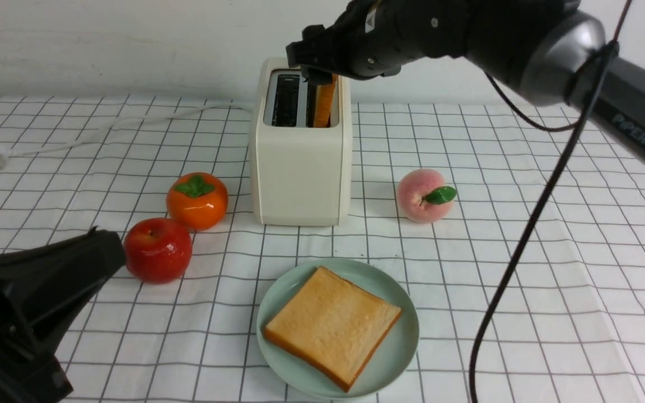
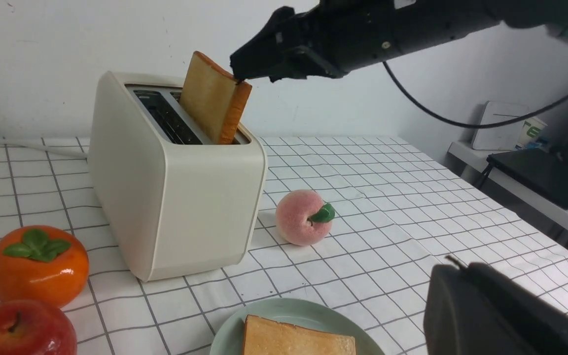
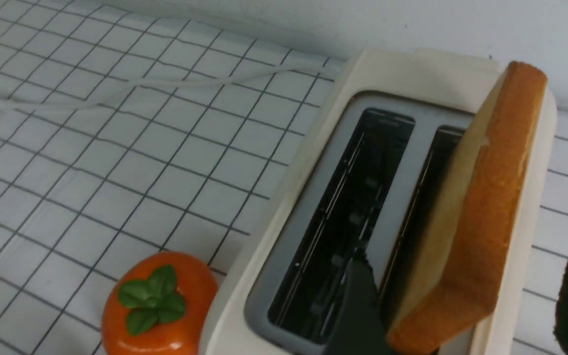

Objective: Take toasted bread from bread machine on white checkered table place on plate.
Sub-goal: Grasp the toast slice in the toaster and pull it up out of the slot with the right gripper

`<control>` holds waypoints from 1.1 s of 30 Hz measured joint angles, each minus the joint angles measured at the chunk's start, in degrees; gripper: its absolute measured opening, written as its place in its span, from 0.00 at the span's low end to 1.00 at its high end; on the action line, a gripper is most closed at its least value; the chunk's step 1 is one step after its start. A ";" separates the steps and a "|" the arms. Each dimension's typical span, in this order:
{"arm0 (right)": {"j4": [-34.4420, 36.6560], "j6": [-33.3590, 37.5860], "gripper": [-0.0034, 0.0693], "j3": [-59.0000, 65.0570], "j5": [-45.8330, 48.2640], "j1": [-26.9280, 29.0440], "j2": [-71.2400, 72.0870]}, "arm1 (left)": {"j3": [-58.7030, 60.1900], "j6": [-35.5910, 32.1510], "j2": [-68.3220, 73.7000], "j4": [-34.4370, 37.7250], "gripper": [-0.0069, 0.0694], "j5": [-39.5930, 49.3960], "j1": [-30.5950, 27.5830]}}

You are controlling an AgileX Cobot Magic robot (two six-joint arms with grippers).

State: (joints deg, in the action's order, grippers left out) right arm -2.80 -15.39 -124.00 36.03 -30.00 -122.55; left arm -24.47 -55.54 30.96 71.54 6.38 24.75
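Toasted bread, one golden-tan square slice, stands tilted in the right slot of the boxy cream-white toaster. The black right gripper straddles it with its jaws apart. Second slice lies flat on the round mint-green plate. Left gripper is closed, beside a glossy red apple.

Cream toaster, mint plate, golden toast, seemingly grey-checked white cloth.

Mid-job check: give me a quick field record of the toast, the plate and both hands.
plated toast: flat on plate
remaining toast: sticking out of bread machine, right slot
left slot: empty
right hand: open, straddling remaining toast's top
left hand: shut, low on the left
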 joint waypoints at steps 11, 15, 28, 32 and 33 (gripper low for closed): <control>1.33 -1.46 0.60 -0.17 -7.05 2.08 -5.25 | 0.00 0.00 0.00 0.00 0.09 0.00 0.00; 1.33 -1.48 0.53 -0.17 -9.07 2.08 -5.84 | 0.00 0.00 0.00 0.00 0.09 0.00 0.00; 1.79 -1.65 0.20 -0.17 -11.05 2.05 -5.13 | 0.00 0.00 0.00 0.00 0.10 0.00 0.00; 1.79 -1.67 0.20 -0.17 -11.23 2.19 -1.27 | 0.00 0.00 0.00 0.00 0.10 0.00 0.00; 1.79 -1.67 0.20 -0.17 -11.23 2.30 0.45 | 0.00 0.00 0.00 0.00 0.10 0.00 0.00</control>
State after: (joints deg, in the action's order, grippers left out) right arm -1.01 -17.06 -124.17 24.80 -27.69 -122.10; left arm -24.47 -55.54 30.96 71.54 6.38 24.75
